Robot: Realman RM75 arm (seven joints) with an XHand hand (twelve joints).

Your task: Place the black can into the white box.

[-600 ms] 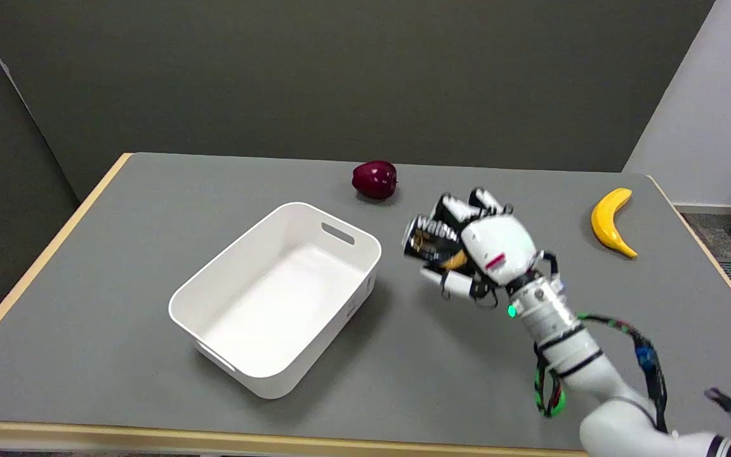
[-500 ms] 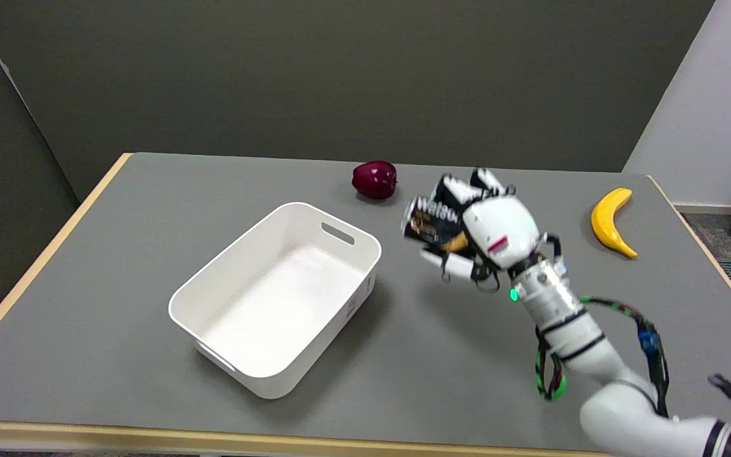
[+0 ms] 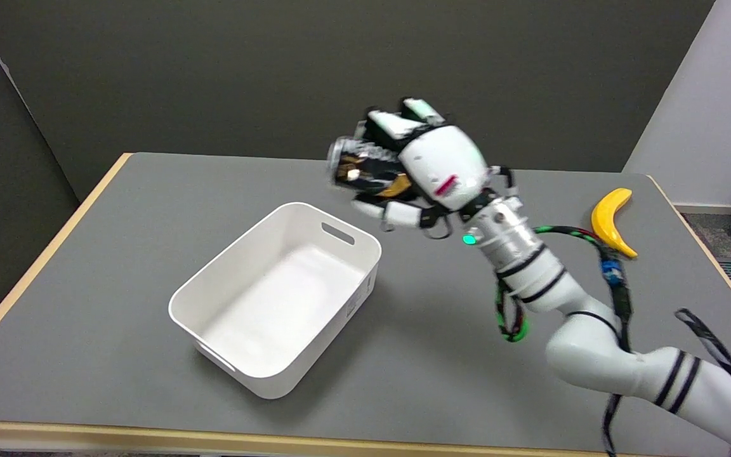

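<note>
Black can [image 3: 365,170] lying sideways in the right hand [image 3: 432,168], fingers [image 3: 394,124] wrapped closed around it, held above the table

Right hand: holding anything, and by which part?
Yes: the right hand grips the black can around its side wall, the can lying sideways.

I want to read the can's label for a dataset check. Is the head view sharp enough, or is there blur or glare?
Head view: the black can in the right hand is smeared by motion blur, with a bright glint on it, so its label is unreadable; the white box, banana and table are sharp, under even light with soft shadows.
</note>
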